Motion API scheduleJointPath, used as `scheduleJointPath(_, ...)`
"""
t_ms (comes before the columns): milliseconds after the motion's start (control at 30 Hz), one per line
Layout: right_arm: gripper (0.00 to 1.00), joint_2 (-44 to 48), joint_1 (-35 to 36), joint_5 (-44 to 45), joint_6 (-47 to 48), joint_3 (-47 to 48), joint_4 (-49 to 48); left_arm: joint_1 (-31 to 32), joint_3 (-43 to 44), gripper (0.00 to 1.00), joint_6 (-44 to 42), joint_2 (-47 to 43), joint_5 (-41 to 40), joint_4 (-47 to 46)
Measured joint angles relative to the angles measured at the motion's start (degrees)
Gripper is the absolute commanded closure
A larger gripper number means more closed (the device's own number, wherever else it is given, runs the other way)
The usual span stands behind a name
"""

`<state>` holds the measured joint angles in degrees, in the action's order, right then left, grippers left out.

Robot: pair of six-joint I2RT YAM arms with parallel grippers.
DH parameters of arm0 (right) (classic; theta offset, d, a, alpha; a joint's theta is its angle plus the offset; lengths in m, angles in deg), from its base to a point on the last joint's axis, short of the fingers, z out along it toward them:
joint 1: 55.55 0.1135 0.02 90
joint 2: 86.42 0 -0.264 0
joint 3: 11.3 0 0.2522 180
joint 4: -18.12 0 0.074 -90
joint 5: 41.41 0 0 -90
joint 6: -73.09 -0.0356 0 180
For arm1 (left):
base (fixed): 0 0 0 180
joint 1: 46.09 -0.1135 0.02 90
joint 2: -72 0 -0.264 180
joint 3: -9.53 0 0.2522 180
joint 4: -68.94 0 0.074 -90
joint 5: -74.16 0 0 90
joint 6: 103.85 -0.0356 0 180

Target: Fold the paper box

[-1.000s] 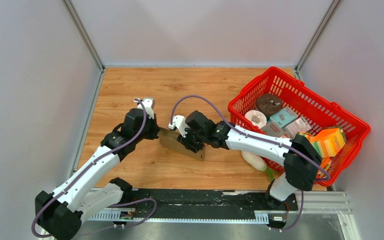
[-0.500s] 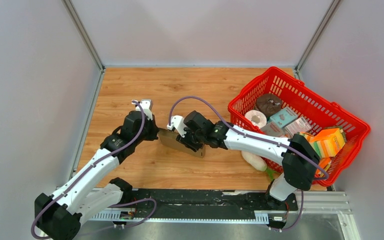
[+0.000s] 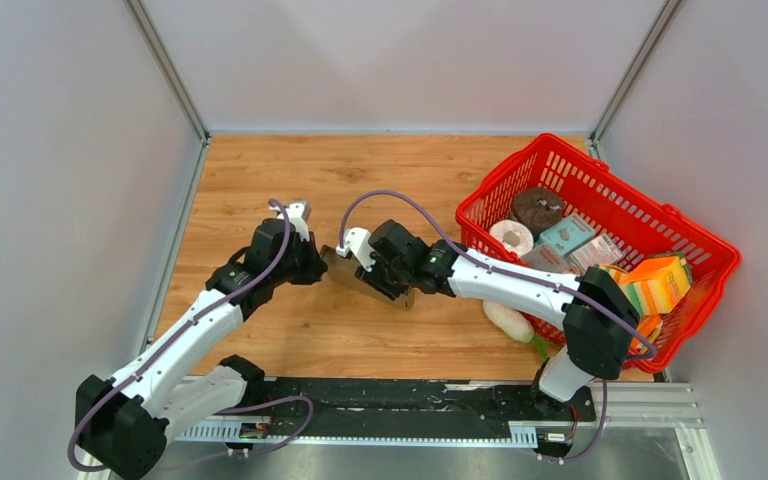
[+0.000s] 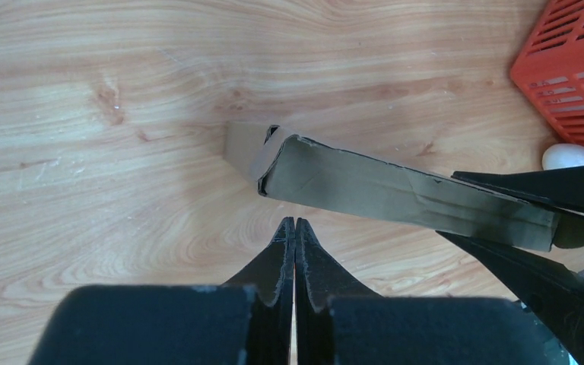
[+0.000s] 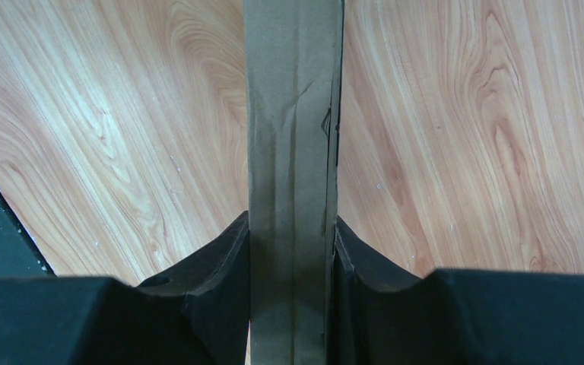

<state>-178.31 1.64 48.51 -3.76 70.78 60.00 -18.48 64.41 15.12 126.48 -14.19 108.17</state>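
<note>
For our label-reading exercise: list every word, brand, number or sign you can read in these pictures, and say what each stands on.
No text can be read anywhere.
paper box: plain brown, no print.
packets in the red basket: printing too small and blurred to read.

Robot lab cell, plain grey walls (image 3: pixel 60 150), wood tabletop (image 3: pixel 380 170), arms (image 3: pixel 185 335) bolted to a rail (image 3: pixel 410 395)

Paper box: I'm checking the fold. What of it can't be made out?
Top view: box mostly covered by the right gripper.
Left wrist: its right end hidden in that gripper.
Right wrist: both ends cut off by frame edges; one face shows.
</note>
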Motion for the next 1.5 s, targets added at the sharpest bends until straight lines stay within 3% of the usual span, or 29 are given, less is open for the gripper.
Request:
scheduleJointPath(67,0.70,0.00,-0.02,0.00,0.00,0.00,0.02,-0.02,0.00,0.90,0.31,0.11,0.28,0.11)
scheduleJointPath(100,0.63,0.00,-0.02,0.00,0.00,0.00,0.04,-0.02,0.09,0.83,0.31,-0.09,0.15,0.17)
scheduleJointPath(133,0.57,0.00,-0.02,0.00,0.00,0.00,0.07,-0.02,0.28,0.70,0.11,-0.37,-0.07,0.37)
scheduleJointPath(200,0.45,0.00,-0.02,0.09,-0.15,0.00,0.09,-0.02,0.81,0.62,-0.83,-1.44,-1.33,0.83)
scheduleJointPath(300,0.29,-0.48,-0.04,1.42,-1.16,0.57,1.57,-0.63,1.99,0.60,-2.34,-3.28,-2.60,1.42)
scheduleJointPath(700,0.20,-3.26,-1.38,5.07,-13.20,11.47,12.94,-3.67,2.95,0.55,-3.37,-3.87,0.72,-2.27)
scheduleJointPath(900,0.20,-2.56,-3.65,9.73,-27.52,19.19,26.16,-3.82,5.57,0.57,-6.86,1.73,4.35,-2.25)
scheduleJointPath(1000,0.25,-0.02,-4.44,10.91,-35.47,19.91,31.89,-3.82,5.75,0.59,-8.50,2.75,5.42,-2.12)
scheduleJointPath(1033,0.31,1.44,-4.59,11.02,-38.64,19.61,33.79,-3.82,5.75,0.59,-9.01,2.82,5.55,-2.05)
scheduleJointPath(1200,0.49,10.49,-4.70,8.22,-51.25,12.20,34.25,-3.82,5.75,0.59,-10.47,2.32,5.05,-1.57)
scheduleJointPath(1333,0.50,14.27,-4.17,6.25,-57.44,7.06,31.61,-3.82,5.75,0.58,-10.91,1.16,4.70,-1.16)
scheduleJointPath(1500,0.52,12.04,-3.72,6.08,-58.69,6.58,29.05,-3.82,5.40,0.58,-11.13,0.85,4.74,-1.22)
